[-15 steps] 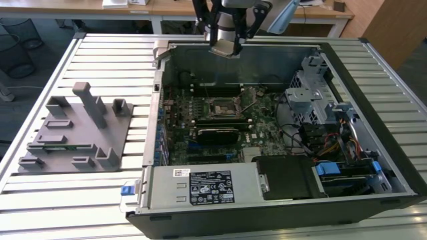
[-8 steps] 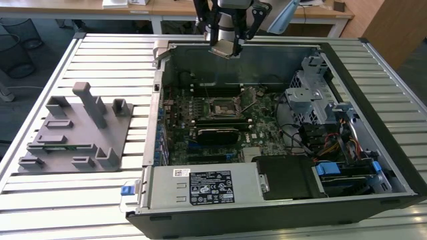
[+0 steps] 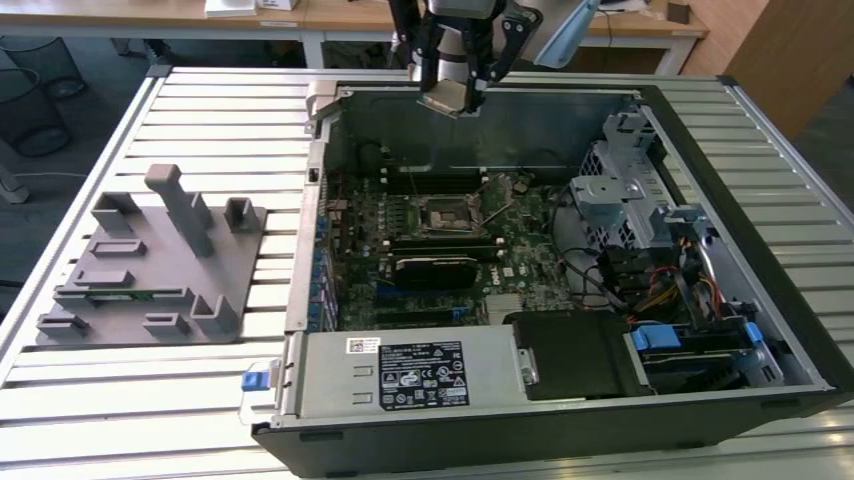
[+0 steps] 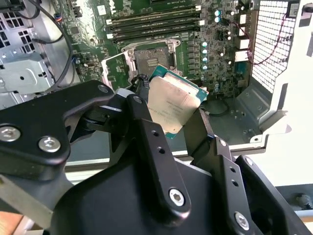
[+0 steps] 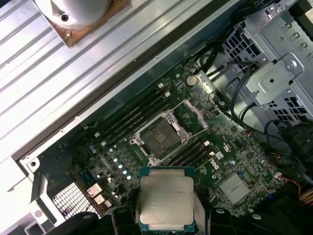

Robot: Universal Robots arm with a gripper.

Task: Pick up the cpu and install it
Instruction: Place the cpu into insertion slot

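Exterior view: the gripper (image 3: 454,100) hung over the back wall of the open grey steel computer case (image 3: 315,200), well apart from the socket (image 3: 438,213), with a pale flat plate between its tips.
Second wrist view: two black metal fingers (image 4: 146,127) were closed on opposite edges of the cpu (image 4: 173,105). It was a thin square chip with a dull silvery lid and a green rim, tilted, held clear above the socket (image 4: 146,58).
First wrist view: the cpu (image 5: 165,203) showed its matte lid, just short of the square metal-framed socket (image 5: 159,137). Long dark memory slots (image 5: 133,119) ran along both sides of the socket.
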